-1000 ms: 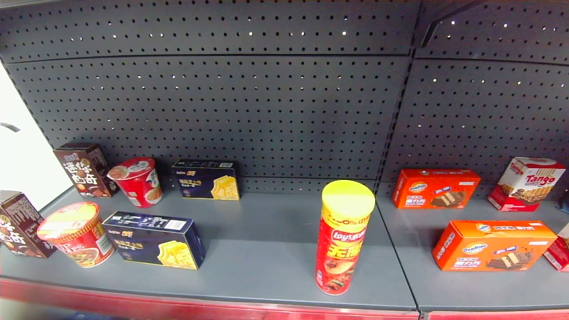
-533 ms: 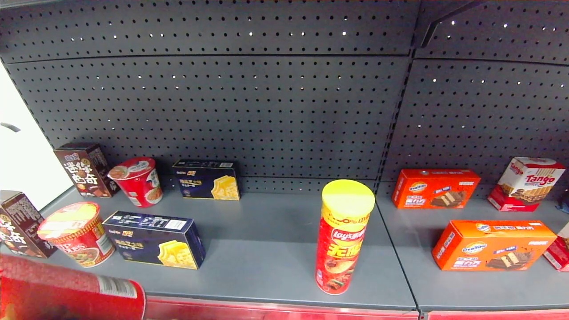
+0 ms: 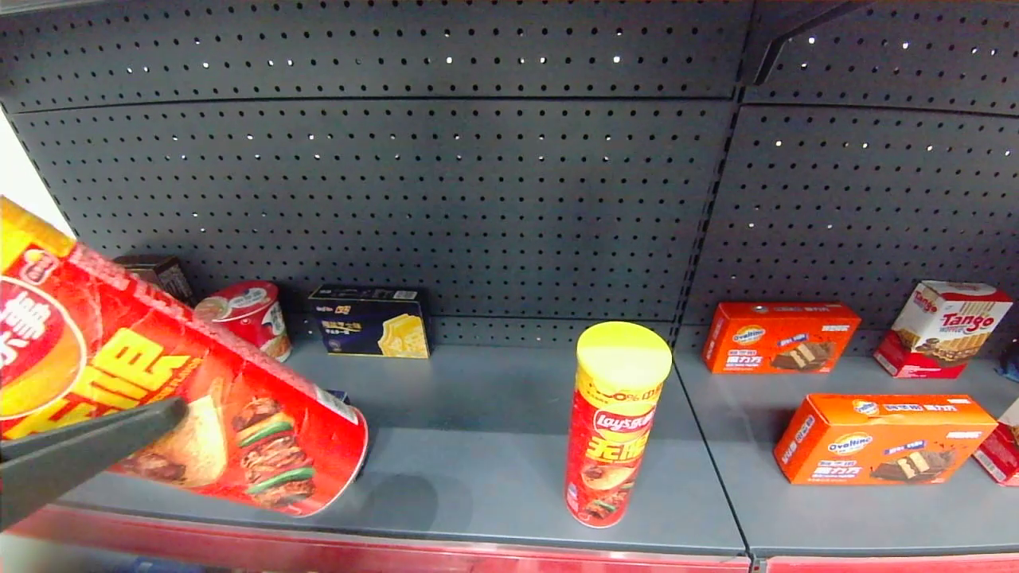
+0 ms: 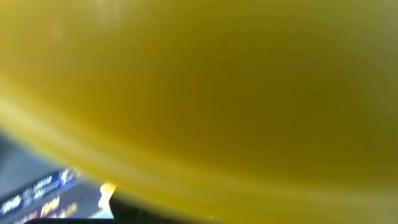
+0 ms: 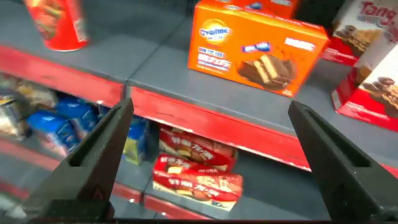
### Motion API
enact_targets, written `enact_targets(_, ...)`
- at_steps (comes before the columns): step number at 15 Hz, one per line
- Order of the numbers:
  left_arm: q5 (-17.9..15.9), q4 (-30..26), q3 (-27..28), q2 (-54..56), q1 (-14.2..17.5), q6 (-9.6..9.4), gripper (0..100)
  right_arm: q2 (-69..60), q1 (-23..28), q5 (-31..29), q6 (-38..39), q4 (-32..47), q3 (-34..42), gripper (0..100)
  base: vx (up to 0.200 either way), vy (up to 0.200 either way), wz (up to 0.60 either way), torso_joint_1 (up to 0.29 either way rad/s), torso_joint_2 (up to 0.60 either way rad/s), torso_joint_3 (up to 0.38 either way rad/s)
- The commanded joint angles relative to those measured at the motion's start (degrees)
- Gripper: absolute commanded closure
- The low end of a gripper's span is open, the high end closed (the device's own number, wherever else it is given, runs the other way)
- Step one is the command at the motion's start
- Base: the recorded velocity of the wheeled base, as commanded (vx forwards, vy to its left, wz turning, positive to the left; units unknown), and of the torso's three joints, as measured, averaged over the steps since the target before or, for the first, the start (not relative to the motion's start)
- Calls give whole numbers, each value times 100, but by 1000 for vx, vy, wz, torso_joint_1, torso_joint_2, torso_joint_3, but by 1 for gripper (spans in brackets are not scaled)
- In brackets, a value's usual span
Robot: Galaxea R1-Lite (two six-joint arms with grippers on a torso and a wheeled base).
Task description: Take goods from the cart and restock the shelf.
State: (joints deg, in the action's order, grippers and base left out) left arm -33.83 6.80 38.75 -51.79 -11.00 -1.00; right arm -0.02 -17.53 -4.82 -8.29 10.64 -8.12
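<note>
**Bringing a second chips can in, left of the one already on the shelf**

The standing can [image 3: 617,422] is the marker here. It is upright near the front of the grey shelf [image 3: 478,446], yellow lid up and label outward, as stock is faced for a shopper.

Well to its left, the held can [image 3: 199,406] hangs above the shelf's front edge. It is tilted, with its base lowest and nearest the standing can and its lid end rising away to the left. The left gripper [image 3: 151,422] is clamped on its flank, and one dark finger [image 3: 95,446] lies across the label. The opposite finger is hidden behind the can, so the hold is probably a plain side pinch. In the left wrist view the yellow lid [image 4: 217,93] sits close to the camera, which fits a grip high on the body. That would leave the base free to be set down.

Bare shelf lies between the two cans, and that looks like the gap to fill. The held can must be brought upright first, or it could roll.

Behind and left of the standing can, a navy box [image 3: 370,321] and a cup of noodles [image 3: 247,314] keep to the back wall, with another of each in the front row, mostly hidden by the held can.

The right gripper [image 5: 211,112] hangs with its fingers wide apart and nothing between them. It sits lower than the standing can and to its right, before the orange box [image 5: 258,46], likely parked clear of the left arm's work.
</note>
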Motion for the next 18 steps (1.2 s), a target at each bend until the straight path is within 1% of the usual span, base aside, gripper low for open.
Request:
enact_targets(1, 25, 243, 18, -684, -210, -6, 100, 2, -5, -81, 12, -247, 258, 0, 0, 0, 0, 0, 0, 0)
enact_targets(3, 34, 251, 62, -877, -245, -14, 100, 2, -5, -11, -24, -431, 337, 0, 0, 0, 0, 0, 0, 0)
enact_targets(6, 78, 234, 53, -956, -315, -49, 100, 2, -5, -2, 12, -440, 346, 0, 0, 0, 0, 0, 0, 0)
enact_targets(7, 175, 251, 62, -1132, -324, -234, 100, 2, -5, -37, 240, -431, 355, 0, 0, 0, 0, 0, 0, 0)
enact_targets(9, 175, 304, 273, -1457, -368, -463, 100, 2, -5, -37, 231, -431, 355, 0, 0, 0, 0, 0, 0, 0)
enact_targets(11, 175, 260, 563, -1818, -377, -489, 100, 2, -5, -55, 223, -431, 346, 0, 0, 0, 0, 0, 0, 0)
enact_targets(13, 201, 287, 941, -2406, -509, -533, 100, 2, -5, -63, 223, -431, 346, 0, 0, 0, 0, 0, 0, 0)
enact_targets(14, 219, 287, 1090, -2652, -535, -621, 100, 2, -5, -55, 231, -431, 355, 0, 0, 0, 0, 0, 0, 0)
enact_targets(16, 263, 243, 1345, -2986, -562, -673, 100, 2, -5, -46, 231, -440, 355, 0, 0, 0, 0, 0, 0, 0)
enact_targets(18, 272, 225, 1600, -3408, -658, -797, 100, 2, -5, -55, 240, -440, 364, 0, 0, 0, 0, 0, 0, 0)
